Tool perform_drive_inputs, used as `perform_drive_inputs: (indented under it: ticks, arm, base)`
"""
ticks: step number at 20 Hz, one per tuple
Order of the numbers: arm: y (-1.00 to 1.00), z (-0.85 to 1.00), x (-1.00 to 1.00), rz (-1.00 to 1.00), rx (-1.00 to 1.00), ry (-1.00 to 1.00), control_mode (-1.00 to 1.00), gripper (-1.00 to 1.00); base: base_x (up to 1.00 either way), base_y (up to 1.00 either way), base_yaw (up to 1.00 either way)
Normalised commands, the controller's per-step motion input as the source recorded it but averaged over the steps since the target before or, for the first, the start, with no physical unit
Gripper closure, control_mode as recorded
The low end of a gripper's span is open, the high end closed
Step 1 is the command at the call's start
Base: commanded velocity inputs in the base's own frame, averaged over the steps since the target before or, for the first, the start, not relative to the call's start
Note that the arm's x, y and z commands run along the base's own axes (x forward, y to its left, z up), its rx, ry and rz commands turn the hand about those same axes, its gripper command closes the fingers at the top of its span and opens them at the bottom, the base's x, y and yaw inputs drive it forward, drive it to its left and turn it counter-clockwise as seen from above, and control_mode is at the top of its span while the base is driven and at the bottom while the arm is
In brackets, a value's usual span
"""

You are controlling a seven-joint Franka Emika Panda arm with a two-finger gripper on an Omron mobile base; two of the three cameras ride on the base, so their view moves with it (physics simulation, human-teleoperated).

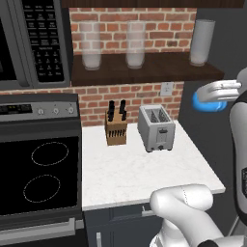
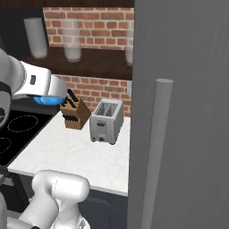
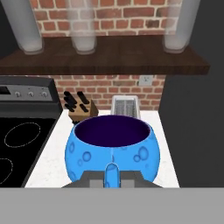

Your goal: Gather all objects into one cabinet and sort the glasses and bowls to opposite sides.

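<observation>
Blue bowl (image 3: 111, 151) sits right at my gripper (image 3: 111, 175), jaws clamped on its handle, opening upward, carried above the counter (image 1: 140, 169). By my reckoning the cabinet door (image 2: 188, 134) stands to my right, so the bowl must swing that way.

tabletop (image 1: 130, 178): white marble | knife block (image 1: 116, 129) and toaster (image 1: 156, 128) sitting along back edge | shelf (image 1: 144, 70): carrying three glasses (image 1: 135, 44)

Even, flat rendered light throughout, with soft faint shadows, no glare, and slightly coarse, low-resolution detail.
</observation>
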Motion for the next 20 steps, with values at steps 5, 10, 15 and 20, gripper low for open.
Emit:
perform_drive_inputs:
  ticks: [5, 10, 15, 20]
  arm:
    - [0.01, -0.04, 0.00, 0.00, 0.00, 0.00, -1.00, 1.00]
    - [0.00, -0.02, 0.00, 0.00, 0.00, 0.00, -1.00, 1.00]
    - [0.00, 0.00, 0.00, 0.00, 0.00, 0.00, -1.00, 1.00]
    - [0.00, -0.02, 0.00, 0.00, 0.00, 0.00, -1.00, 1.00]
  base:
    - [0.00, 0.00, 0.00]
    - [0.00, 0.00, 0.00]
    - [0.00, 0.00, 0.00]
    - [0.00, 0.00, 0.00]
